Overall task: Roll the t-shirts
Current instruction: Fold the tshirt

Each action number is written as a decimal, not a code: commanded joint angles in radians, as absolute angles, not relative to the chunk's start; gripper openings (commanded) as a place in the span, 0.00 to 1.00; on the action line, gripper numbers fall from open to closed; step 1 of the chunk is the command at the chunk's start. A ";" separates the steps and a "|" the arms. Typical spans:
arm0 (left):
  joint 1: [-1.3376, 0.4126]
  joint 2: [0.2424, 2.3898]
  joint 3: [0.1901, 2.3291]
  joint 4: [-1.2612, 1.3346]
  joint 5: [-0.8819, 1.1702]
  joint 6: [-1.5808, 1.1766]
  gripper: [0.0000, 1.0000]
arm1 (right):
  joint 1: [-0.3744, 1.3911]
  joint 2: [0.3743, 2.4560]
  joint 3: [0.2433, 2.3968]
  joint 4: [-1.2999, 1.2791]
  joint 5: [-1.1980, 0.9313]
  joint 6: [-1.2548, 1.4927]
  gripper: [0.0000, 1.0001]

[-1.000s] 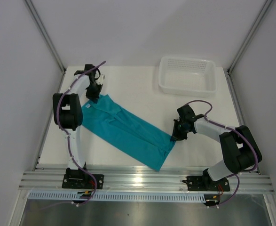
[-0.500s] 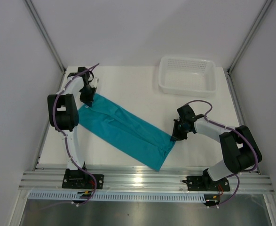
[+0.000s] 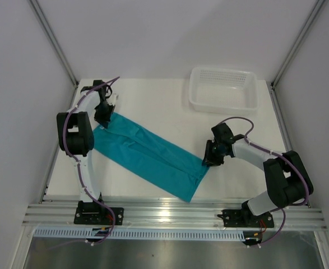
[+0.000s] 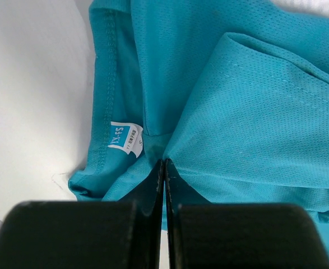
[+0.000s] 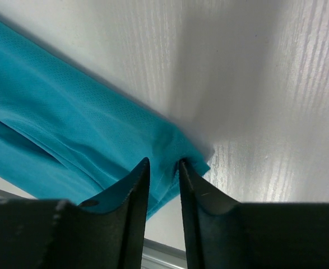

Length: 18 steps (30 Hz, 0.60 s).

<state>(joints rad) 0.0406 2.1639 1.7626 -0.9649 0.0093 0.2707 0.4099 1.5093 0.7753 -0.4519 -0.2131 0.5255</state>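
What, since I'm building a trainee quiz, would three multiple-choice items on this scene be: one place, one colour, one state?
1. Where is the white perforated plastic basket? A far right corner B near left corner C dead centre
2. What colour is the folded soft fabric t-shirt? A red B teal C yellow
3. How is the left pincer? A wide open B shut on the t-shirt C out of view
Answers: A, it sits far right; B, the cloth is blue-green; B, it is closed on cloth.
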 commanded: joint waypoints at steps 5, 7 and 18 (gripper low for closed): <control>0.046 2.094 1.767 -0.974 -0.008 0.311 0.01 | 0.403 1.443 0.906 -0.525 -0.156 0.436 0.38; 0.044 2.086 1.760 -0.973 -0.008 0.317 0.01 | 0.405 1.454 0.933 -0.534 -0.135 0.422 0.39; 0.044 2.023 1.741 -0.986 0.060 0.342 0.01 | 0.535 1.713 1.178 -0.427 -0.182 0.318 0.46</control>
<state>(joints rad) 0.0406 2.1006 1.7481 -0.9726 0.0349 0.3161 0.4969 1.6547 1.0992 -0.4835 -0.1486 0.3668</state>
